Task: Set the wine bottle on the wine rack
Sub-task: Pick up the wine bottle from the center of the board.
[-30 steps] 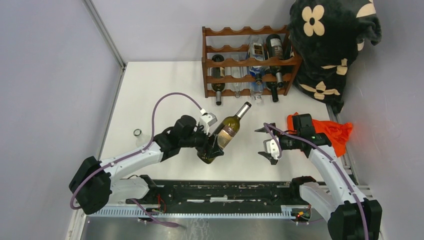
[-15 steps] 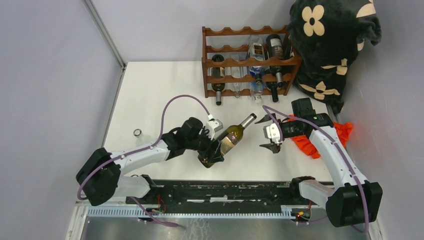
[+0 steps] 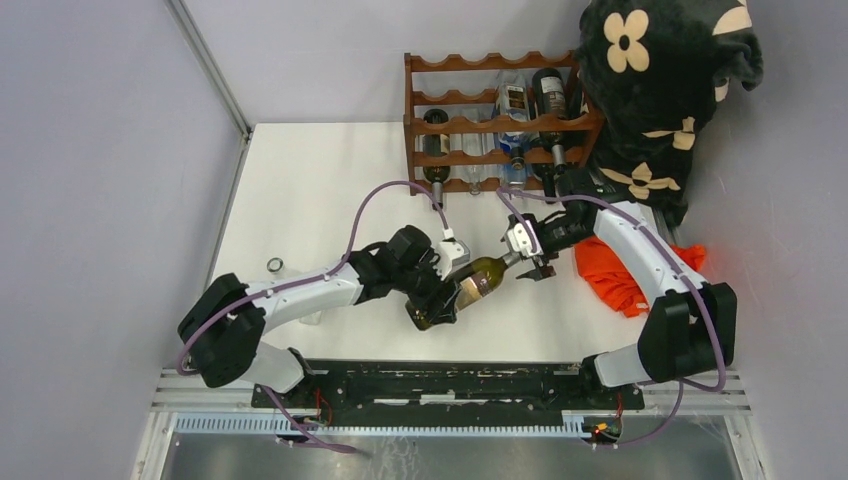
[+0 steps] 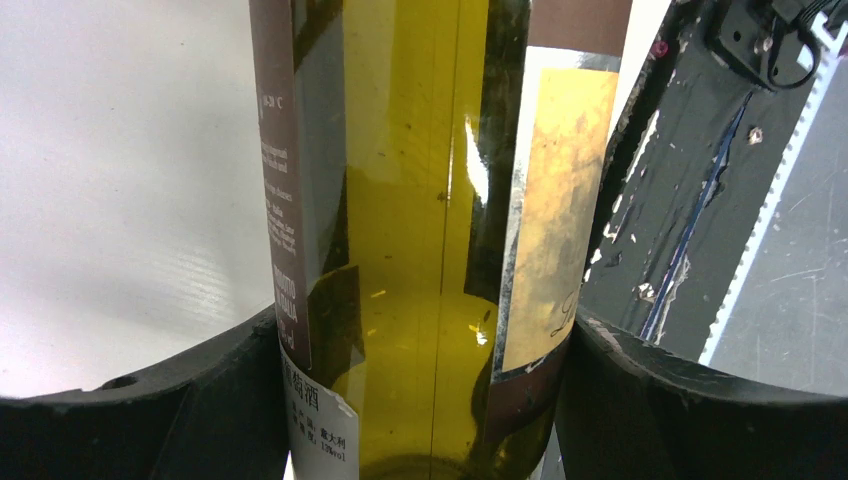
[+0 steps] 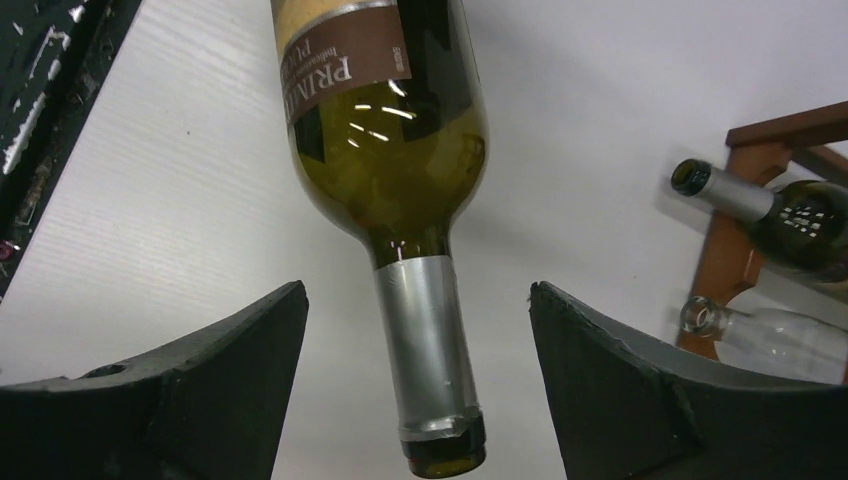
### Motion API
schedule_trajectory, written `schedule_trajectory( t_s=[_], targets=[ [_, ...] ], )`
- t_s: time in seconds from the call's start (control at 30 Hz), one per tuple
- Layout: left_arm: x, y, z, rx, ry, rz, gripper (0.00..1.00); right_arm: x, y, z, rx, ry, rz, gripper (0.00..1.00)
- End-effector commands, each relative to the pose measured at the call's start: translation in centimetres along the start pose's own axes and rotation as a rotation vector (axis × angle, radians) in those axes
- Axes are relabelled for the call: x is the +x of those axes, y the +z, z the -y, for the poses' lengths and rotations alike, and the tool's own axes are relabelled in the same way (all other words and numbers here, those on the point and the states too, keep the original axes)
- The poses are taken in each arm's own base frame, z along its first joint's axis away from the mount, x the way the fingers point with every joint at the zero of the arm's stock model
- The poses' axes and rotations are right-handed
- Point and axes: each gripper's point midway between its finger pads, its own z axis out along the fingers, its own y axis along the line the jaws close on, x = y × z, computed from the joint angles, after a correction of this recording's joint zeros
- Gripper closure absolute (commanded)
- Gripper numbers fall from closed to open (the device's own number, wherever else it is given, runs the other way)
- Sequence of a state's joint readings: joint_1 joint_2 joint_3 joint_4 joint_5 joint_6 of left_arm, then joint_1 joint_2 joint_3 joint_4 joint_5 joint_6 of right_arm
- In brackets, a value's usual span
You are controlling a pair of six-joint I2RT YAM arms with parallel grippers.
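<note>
Wine bottle point(image 3: 478, 283) lies tilted over the front of the table point(image 3: 300, 190), neck pointing right, its lower body clamped in the left gripper point(image 3: 437, 300) on a low, outstretched arm. The right gripper point(image 3: 528, 258), on an arm curled inward, has its fingers apart on either side of the neck, not touching. Beyond stands the wine rack point(image 3: 470, 124), holding several bottles; an orange cloth point(image 3: 625, 280) lies right. Whether the bottle's base touches the table is unclear

Over the table point(image 3: 300, 200), wine bottle point(image 3: 480, 282); wine rack point(image 3: 470, 125) behind it, cloth point(image 3: 625, 282) to its right.
</note>
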State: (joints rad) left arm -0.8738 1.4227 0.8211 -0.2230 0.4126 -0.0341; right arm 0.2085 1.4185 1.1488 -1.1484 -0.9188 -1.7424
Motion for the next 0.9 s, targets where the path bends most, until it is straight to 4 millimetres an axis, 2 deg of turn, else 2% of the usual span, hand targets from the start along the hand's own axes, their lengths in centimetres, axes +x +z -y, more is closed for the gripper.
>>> schedule_trajectory(
  t_s=[0.0, 0.4, 0.6, 0.87],
  targets=[
    [-4.2, -0.1, 1.0, 0.032, 0.161, 0.092, 0.98, 1.0, -0.2, 0.2, -0.033, -0.007, -0.092, 0.14],
    [-4.9, 0.3, 1.7, 0.035, 0.205, 0.089, 0.98, 2.7, 2.9, -1.4, -0.111, -0.020, -0.191, 0.27],
    [-4.9, -0.1, 1.9, 0.035, 0.218, 0.098, 0.98, 3.4, 3.1, -1.9, -0.126, -0.030, -0.229, 0.38],
    [-5.3, -0.2, 1.9, 0.020, 0.223, 0.109, 0.97, 2.4, 3.1, -2.4, -0.153, -0.049, -0.185, 0.91]
  ],
)
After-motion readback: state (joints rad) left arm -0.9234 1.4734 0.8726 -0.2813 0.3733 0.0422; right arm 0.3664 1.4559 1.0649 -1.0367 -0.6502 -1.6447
